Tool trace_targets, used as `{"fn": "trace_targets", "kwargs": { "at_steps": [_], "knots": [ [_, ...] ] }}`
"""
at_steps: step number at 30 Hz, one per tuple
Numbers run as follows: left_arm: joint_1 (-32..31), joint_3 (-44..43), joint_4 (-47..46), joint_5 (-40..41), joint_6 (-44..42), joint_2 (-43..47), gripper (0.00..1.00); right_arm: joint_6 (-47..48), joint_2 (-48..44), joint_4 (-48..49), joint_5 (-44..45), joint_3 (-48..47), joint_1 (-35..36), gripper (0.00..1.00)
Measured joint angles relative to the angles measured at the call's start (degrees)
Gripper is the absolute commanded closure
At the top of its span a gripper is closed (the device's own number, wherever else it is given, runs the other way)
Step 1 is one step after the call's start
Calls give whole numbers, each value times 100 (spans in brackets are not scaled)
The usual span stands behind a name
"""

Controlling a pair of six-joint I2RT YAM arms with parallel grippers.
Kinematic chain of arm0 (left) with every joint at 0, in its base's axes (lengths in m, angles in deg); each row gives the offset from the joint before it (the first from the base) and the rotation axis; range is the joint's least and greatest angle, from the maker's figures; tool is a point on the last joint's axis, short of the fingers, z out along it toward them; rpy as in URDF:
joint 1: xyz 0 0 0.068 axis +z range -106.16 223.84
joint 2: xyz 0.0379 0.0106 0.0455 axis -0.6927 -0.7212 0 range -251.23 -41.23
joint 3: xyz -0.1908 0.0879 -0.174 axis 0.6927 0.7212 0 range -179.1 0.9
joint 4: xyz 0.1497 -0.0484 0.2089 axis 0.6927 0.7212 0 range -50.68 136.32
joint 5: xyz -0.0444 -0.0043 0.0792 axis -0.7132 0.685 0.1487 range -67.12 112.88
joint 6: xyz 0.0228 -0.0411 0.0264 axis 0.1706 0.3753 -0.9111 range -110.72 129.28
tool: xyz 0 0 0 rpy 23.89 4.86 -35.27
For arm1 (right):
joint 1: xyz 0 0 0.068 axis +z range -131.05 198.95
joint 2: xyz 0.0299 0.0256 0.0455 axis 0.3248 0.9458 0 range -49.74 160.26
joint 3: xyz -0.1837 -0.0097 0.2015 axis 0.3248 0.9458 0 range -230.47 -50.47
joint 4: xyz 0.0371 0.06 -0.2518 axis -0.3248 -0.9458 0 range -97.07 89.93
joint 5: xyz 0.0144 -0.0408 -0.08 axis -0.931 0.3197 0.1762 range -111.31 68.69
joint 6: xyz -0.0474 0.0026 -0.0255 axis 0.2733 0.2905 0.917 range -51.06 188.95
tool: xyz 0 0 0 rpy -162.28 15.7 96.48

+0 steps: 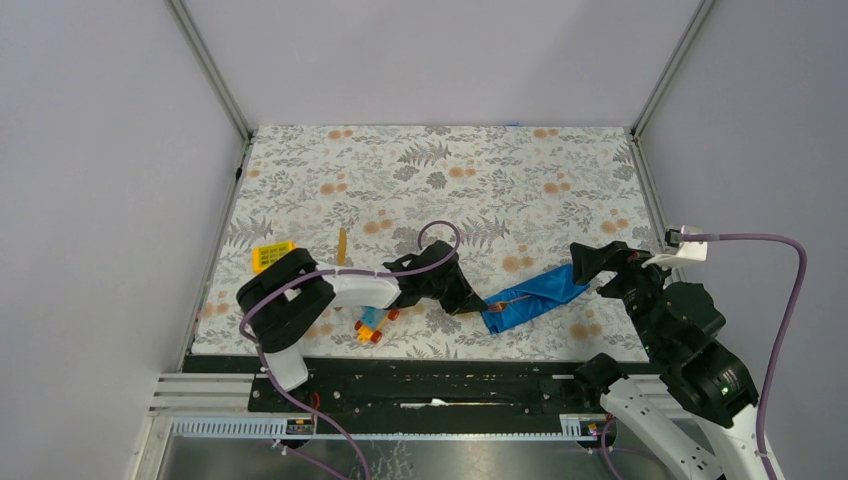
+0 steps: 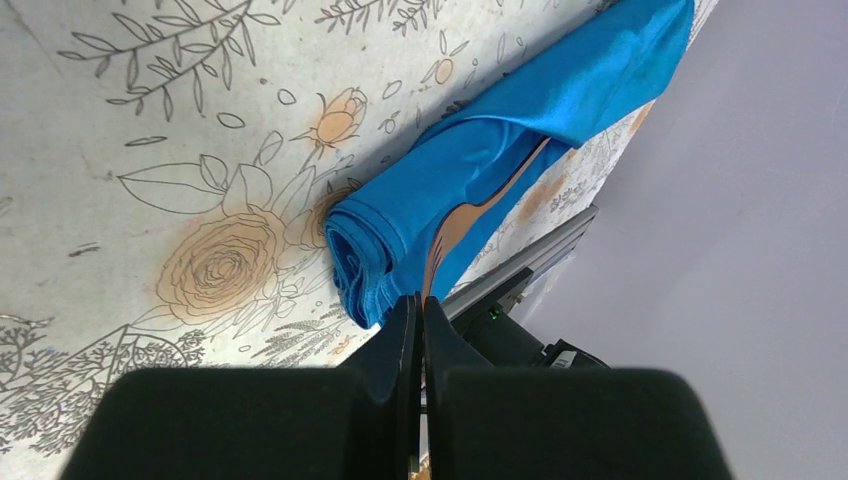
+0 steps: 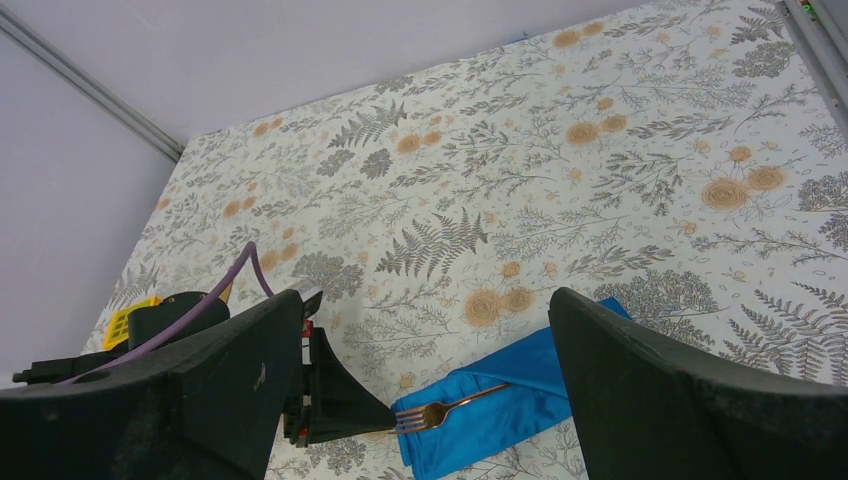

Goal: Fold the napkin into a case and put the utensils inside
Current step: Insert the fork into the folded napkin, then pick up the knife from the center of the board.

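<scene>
Golden-orange cutlery is split across the scene. The knife [image 1: 341, 245] lies alone on the tabletop [image 1: 450, 170], left of centre in the overhead view, well apart from the napkin [image 1: 535, 297] and not yet inside it. Right of the knife, the left jaws are pressed almost together, apparently pinching the tined end of the fork [image 3: 445, 408], whose handle runs into the cloth. Pushing further could bunch or drag the loose napkin rather than seat the fork, since nothing pins it down. The napkin lies low and right of centre, a slanted, glossy blue bundle, thickly rolled at its left end and open along one side. The right jaws stand wide apart near its right end, holding nothing.
</scene>
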Motion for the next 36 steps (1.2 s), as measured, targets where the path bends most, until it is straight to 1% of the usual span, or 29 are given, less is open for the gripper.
{"fn": "trace_targets", "kwargs": {
  "at_steps": [8,9,10,12,13,16,19,20,23,25,28,29,31,33,35,36],
  "knots": [
    [13,-2,-138,15,35,-188,100,2,0,-2,0,0,0,0],
    [11,-2,-140,15,48,-197,99,2,0,-2,0,0,0,0],
    [11,-2,-142,17,55,-199,94,2,0,-2,0,0,0,0],
    [13,-2,-164,20,74,-199,77,2,0,-2,0,0,0,0],
    [11,-2,-170,24,72,-199,71,2,-2,-2,0,0,0,0],
    [13,-2,-151,55,17,-199,61,0,0,-2,0,7,0,0],
    [13,0,55,79,-144,-98,57,2,-2,2,-2,28,0,0],
    [22,2,184,79,-212,15,53,2,-2,7,-2,46,0,0],
    [50,9,629,140,-562,570,45,4,0,9,-26,92,0,0],
    [76,-13,1021,205,-1047,1209,43,24,0,31,-61,127,0,0],
    [170,-533,2020,428,-2094,2059,38,37,4,133,-105,240,0,0],
    [229,-817,2371,616,-2498,2310,34,42,13,177,-118,284,0,0],
    [415,-1064,2874,999,-3049,2756,29,46,61,256,-184,352,0,0],
    [826,-999,3497,1353,-3543,3375,24,72,160,345,-299,398,0,0],
    [1644,-743,4079,1558,-3960,3980,21,111,264,448,-402,437,0,0],
    [2192,-595,4387,1659,-4177,4240,20,138,332,507,-461,457,0,0]
  ]
}}
